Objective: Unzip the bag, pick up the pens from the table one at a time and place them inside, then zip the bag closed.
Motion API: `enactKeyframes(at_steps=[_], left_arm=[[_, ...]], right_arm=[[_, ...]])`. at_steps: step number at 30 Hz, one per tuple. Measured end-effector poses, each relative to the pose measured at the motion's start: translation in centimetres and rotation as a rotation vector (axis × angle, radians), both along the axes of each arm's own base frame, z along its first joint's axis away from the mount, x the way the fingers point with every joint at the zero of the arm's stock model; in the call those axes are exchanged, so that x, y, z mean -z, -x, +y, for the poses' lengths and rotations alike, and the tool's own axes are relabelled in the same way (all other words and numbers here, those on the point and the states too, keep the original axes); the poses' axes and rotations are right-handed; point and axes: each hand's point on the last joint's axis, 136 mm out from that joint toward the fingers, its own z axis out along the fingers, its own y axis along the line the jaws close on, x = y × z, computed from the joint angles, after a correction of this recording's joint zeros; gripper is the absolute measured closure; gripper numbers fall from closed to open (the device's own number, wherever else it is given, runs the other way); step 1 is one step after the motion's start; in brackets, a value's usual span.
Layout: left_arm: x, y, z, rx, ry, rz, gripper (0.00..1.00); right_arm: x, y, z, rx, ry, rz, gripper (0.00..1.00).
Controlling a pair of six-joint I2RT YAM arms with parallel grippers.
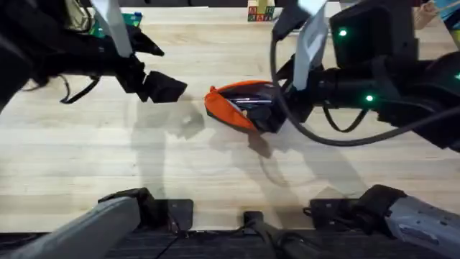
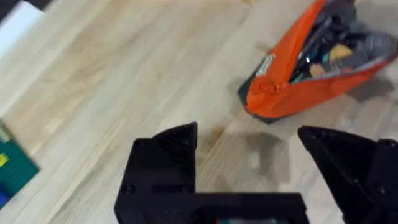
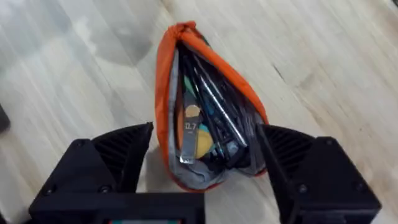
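The orange bag [image 1: 228,108] lies in the middle of the table [image 1: 108,158] with its zipper open. Dark pens [image 3: 217,118] with silvery parts lie inside it, beside other small items. My right gripper [image 3: 205,140] is open and well above the bag [image 3: 171,74], one finger on each side of its wide end; in the overhead view this gripper [image 1: 270,117] covers the bag's right end. Left of the bag, my left gripper [image 1: 167,88] hangs above the wood. It [image 2: 249,155] is open with nothing between its fingers, and the bag [image 2: 292,87] lies beyond them.
Small coloured blocks [image 1: 260,11] stand at the table's far edge, and a green object [image 1: 133,18] lies at the far left. A black cable [image 1: 323,137] loops down from the right arm, close to the bag.
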Motion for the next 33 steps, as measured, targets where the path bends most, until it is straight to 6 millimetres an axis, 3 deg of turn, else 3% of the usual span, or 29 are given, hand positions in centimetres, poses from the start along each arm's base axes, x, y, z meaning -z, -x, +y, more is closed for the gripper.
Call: enactKeyframes(at_steps=[5, 14, 27, 33], left_arm=[[2.5, -0.7, -0.9, 0.129, 0.04, 0.024, 0.008], [5.9, -1.3, -1.7, 0.289, 0.072, 0.014, 0.008], [8.3, -1.5, -1.8, 0.355, 0.084, 0.026, 0.009], [8.4, -1.5, -1.8, 0.358, 0.084, 0.028, 0.008]], right_arm=[[-1.0, 0.2, -0.1, 0.047, -0.053, 0.011, 0.004], [-1.1, 0.3, -0.1, 0.082, -0.084, 0.047, 0.003], [-1.6, -0.1, 0.2, 0.154, -0.154, 0.087, 0.004], [0.0, -0.2, 0.4, 0.215, -0.16, 0.177, 0.004]])
